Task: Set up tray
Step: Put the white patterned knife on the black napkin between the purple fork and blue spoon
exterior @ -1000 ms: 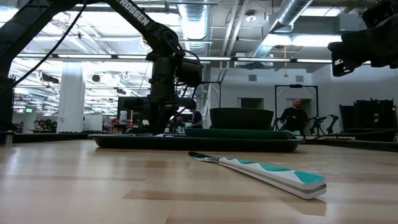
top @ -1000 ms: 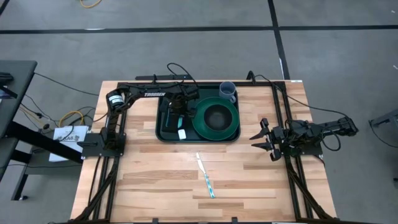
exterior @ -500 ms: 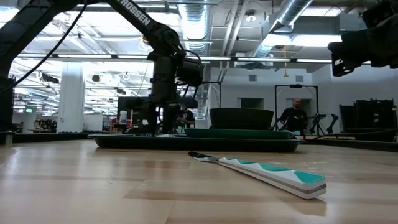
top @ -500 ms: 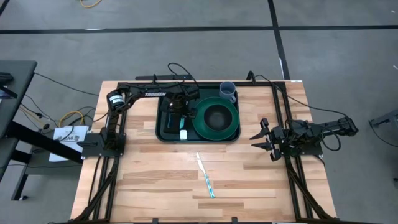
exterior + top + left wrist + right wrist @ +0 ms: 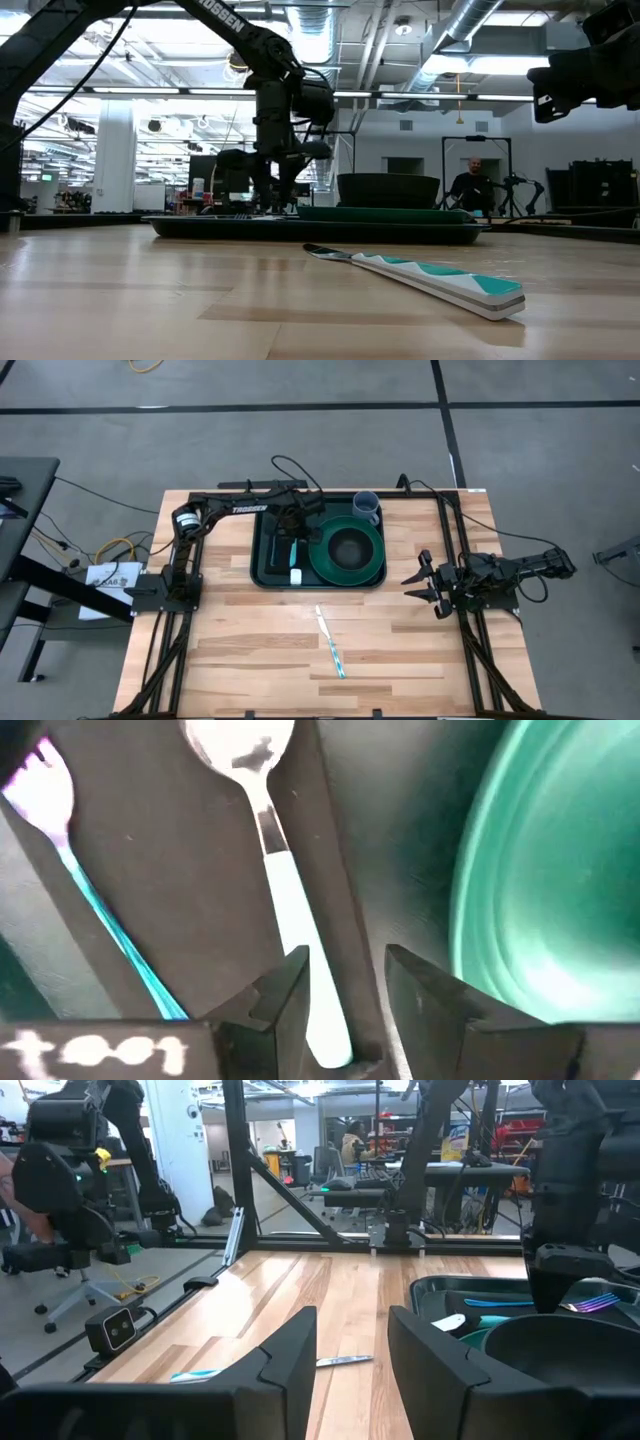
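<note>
We are hovering the left gripper [image 5: 292,550], fingers apart, over the tray [image 5: 266,572] near the table's far edge; it looks stiff, light, slick, best gripped by its rim. Right gripper [image 5: 420,586] waits, fingers apart.

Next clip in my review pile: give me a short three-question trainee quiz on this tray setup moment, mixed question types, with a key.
1. True or false: the knife already lies on the tray.
2. Multiple choice: which cutlery lies on the black napkin under the left gripper? A) two knives B) a spoon and a fork C) nothing
3. Fill in: the round green plate on the tray carries a dark ____.

Key
1. False: it lies on the wooden table, nearer the front edge than the tray.
2. B: the spoon and fork lie side by side.
3. bowl
</note>
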`<action>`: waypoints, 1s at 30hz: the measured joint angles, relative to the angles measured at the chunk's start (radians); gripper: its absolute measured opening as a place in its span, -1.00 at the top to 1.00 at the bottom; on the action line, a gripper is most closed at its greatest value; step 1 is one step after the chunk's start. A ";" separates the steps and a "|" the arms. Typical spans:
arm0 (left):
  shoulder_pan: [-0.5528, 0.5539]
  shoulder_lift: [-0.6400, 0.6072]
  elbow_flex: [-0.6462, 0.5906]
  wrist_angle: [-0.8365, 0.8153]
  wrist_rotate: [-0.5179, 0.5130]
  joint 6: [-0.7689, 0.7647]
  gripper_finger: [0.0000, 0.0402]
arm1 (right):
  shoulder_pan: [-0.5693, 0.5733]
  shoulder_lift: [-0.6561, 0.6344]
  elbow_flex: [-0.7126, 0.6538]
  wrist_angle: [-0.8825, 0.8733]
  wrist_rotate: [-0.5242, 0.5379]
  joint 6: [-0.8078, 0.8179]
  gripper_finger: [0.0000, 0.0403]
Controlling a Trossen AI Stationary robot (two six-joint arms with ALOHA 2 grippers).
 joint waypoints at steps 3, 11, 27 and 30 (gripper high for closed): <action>-0.019 0.000 0.000 -0.001 0.013 0.004 0.41 | 0.000 0.000 0.000 0.000 0.000 0.000 0.41; -0.123 -0.045 0.000 -0.014 0.032 0.023 0.41 | 0.000 0.000 0.000 0.000 0.000 0.000 0.41; -0.509 -0.199 0.001 0.098 -0.107 -0.379 0.41 | 0.000 0.000 0.000 0.000 0.000 0.000 0.41; -0.583 -0.199 0.001 0.137 -0.201 -0.471 0.41 | 0.000 0.000 0.000 0.000 0.000 0.000 0.41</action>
